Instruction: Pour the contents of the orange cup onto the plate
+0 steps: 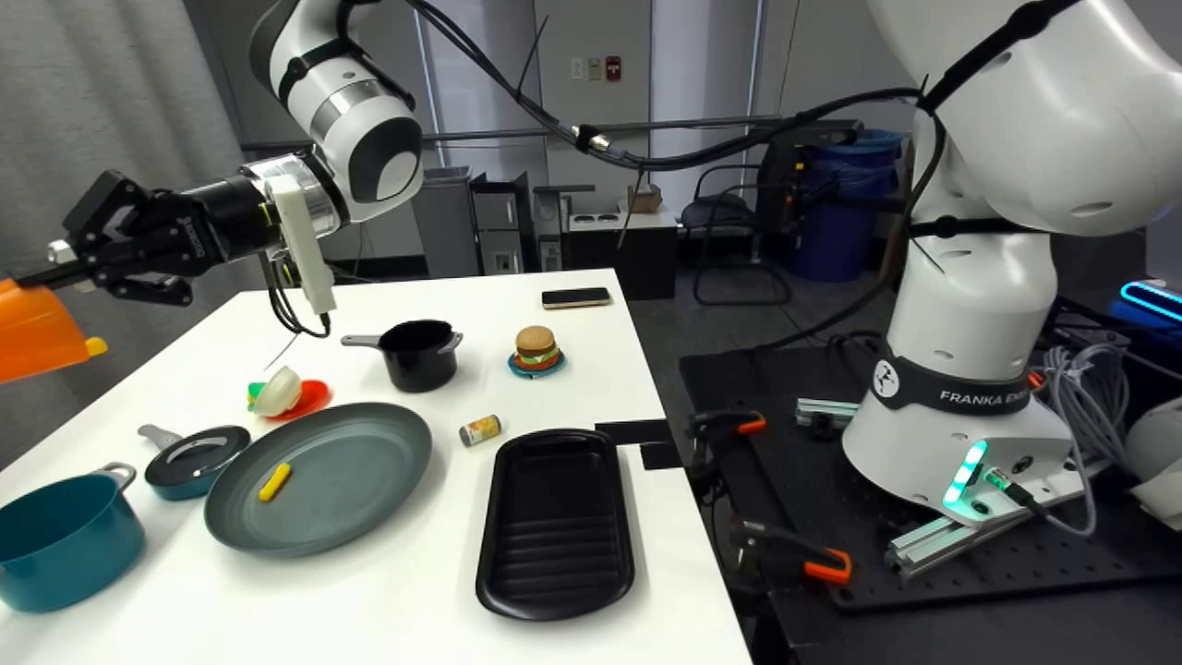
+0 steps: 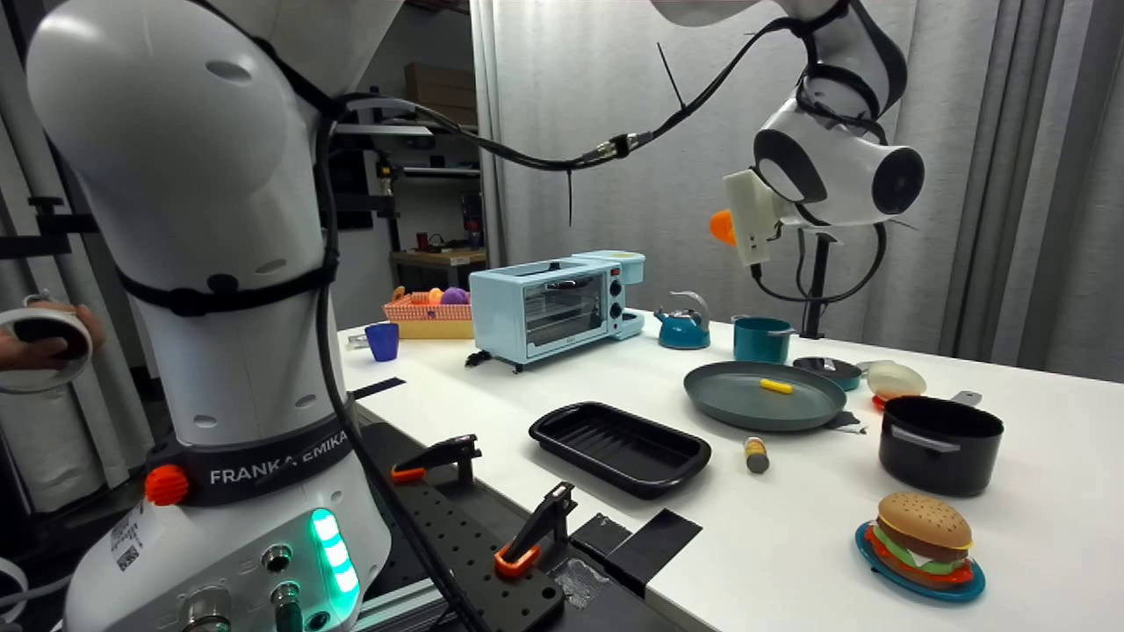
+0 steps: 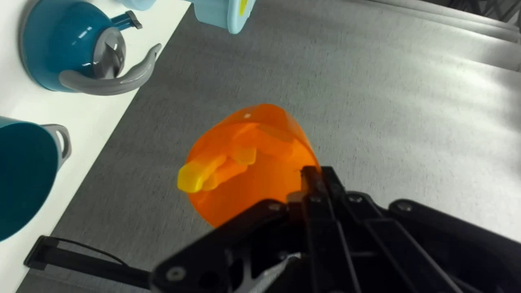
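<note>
My black claw (image 3: 320, 174) pinches a tilted orange plastic cup (image 1: 37, 334) of yellow sticks (image 3: 196, 176); another yellow stick (image 1: 274, 482) lies on the round grey-green plate (image 1: 355, 476).

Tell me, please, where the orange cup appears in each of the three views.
In an exterior view: orange cup at the left edge, above the teal pot.
In an exterior view: orange cup right of centre, up-left of the teal pot.
Wrist view: orange cup near the centre, right of the teal pot.
Shared landmark: the teal pot.
</note>
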`<action>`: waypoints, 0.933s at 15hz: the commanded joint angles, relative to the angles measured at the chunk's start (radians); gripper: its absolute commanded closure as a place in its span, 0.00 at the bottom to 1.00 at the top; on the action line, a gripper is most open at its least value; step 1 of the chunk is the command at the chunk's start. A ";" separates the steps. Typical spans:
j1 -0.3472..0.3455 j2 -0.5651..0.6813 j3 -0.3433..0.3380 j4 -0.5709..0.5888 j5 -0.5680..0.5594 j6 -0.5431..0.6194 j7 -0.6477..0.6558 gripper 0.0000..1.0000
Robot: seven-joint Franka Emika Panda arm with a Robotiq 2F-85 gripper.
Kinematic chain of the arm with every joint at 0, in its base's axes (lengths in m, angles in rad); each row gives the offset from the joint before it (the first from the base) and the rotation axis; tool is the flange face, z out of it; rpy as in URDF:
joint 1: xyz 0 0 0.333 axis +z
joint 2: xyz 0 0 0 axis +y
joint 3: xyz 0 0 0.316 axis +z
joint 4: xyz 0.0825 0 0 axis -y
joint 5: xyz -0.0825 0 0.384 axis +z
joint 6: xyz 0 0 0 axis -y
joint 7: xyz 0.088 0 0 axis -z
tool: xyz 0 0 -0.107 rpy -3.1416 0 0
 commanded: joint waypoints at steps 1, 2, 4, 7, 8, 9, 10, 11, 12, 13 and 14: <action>0.016 -0.009 -0.027 -0.019 0.119 -0.067 -0.071 0.99; 0.018 -0.009 -0.031 -0.020 0.134 -0.081 -0.080 0.99; 0.025 -0.008 -0.040 -0.022 0.158 -0.095 -0.098 0.99; 0.036 -0.007 -0.053 -0.025 0.179 -0.107 -0.117 0.99; 0.039 -0.006 -0.058 -0.027 0.180 -0.112 -0.125 0.99; 0.042 -0.007 -0.061 -0.029 0.183 -0.113 -0.125 0.99; 0.044 -0.006 -0.064 -0.029 0.185 -0.113 -0.128 0.99; 0.046 -0.006 -0.066 -0.030 0.185 -0.113 -0.134 0.99; 0.048 -0.006 -0.068 -0.031 0.183 -0.112 -0.137 0.99; 0.049 -0.006 -0.069 -0.031 0.183 -0.111 -0.138 0.99; 0.050 -0.006 -0.070 -0.031 0.183 -0.112 -0.140 0.99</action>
